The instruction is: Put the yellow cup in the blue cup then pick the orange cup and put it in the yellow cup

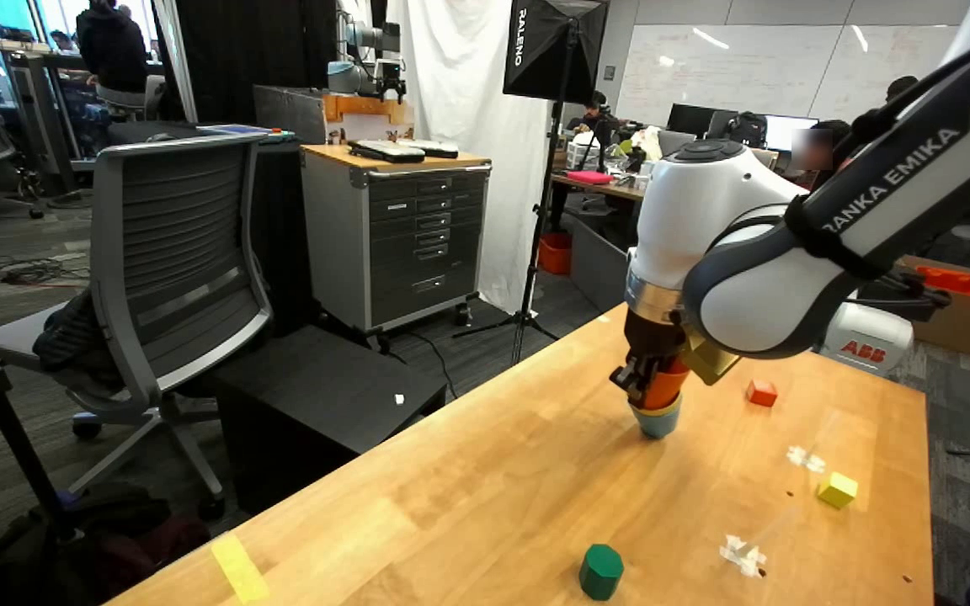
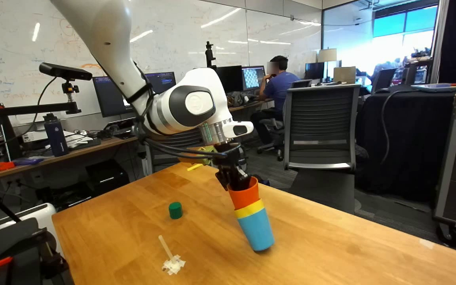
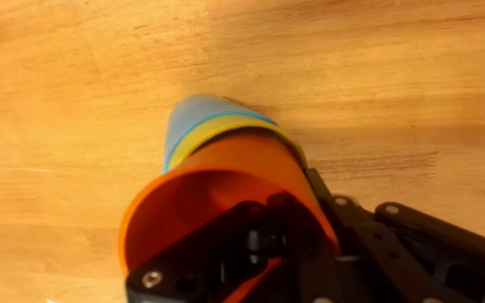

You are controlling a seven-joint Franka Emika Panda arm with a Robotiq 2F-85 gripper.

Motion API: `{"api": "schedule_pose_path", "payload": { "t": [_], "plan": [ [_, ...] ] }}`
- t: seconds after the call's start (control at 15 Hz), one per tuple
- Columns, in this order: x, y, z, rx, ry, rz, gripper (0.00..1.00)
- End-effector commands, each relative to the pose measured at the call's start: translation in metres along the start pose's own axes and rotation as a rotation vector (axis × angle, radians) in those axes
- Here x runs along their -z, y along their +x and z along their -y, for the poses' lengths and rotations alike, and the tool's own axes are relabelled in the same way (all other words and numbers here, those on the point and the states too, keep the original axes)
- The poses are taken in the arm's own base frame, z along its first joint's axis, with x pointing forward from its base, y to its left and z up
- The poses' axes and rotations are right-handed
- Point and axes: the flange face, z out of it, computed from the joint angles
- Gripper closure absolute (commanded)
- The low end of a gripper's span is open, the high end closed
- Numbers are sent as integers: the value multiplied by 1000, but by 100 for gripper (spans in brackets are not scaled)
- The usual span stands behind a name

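Nearest in the wrist view, the pincer (image 3: pixel 300 193) is found closed on one wall of the orange cup (image 2: pixel 245 198), whose lower part is enclosed, inside the blue cup (image 2: pixel 256 230), by the nested yellow cup (image 2: pixel 249 209). The plastic is judged light, smooth and slightly flexible; hold is best taken, gently, across the thin rim.

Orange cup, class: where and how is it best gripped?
I'd pinch the orange cup by its rim wall from above, one finger inside, one outside, as the end effector does: the tilted mouth opens upward and the yellow cup encloses its lower end.
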Motion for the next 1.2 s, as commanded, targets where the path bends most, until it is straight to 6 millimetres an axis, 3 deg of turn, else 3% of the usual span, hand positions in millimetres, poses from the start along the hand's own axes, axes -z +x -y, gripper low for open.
{"api": "schedule_pose_path", "payload": {
  "t": [0.0,0.4,0.87,0.93,1.0,1.13],
  "plan": [
    [-2,9,-2,-2,24,3,99],
    [-7,2,-3,-6,49,-3,99],
    [-20,-15,-18,-34,69,13,99],
    [-21,-17,-20,-35,69,10,95],
    [-21,-18,-21,-35,70,9,70],
    [-22,-22,-24,-39,72,3,66]
  ]
}}
